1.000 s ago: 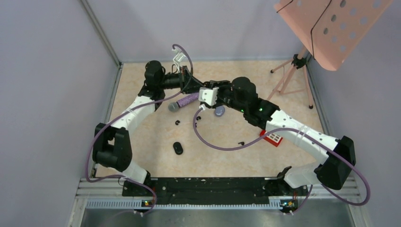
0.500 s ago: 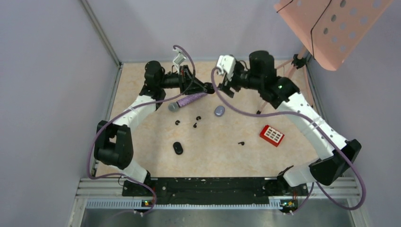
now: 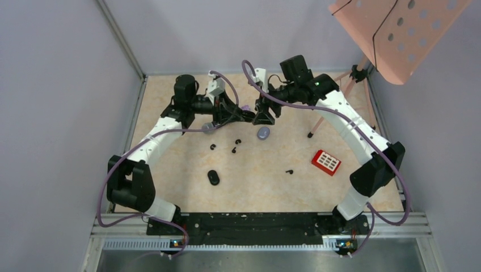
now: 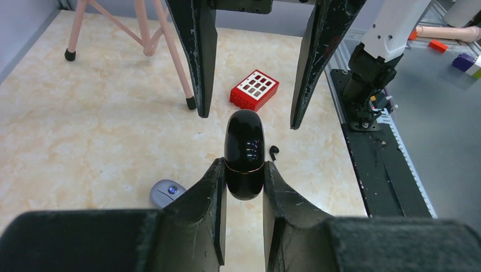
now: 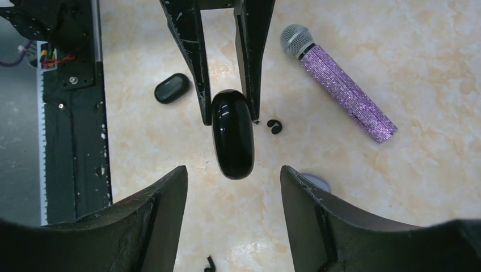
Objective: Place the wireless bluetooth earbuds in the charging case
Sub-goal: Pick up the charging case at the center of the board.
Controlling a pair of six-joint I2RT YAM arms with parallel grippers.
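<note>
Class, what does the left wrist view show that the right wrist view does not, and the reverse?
Only the left wrist view shows the red block and the pink stand legs. Only the right wrist view shows the glitter microphone and a second, loose black case. Both show the black oval case clamped in the left end effector, with the open right end effector facing it.

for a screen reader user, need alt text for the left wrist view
The left gripper clamps a glossy black oval case above the table, with the right gripper open opposite. Below lie a black earbud, a red block and a grey oval case.
</note>
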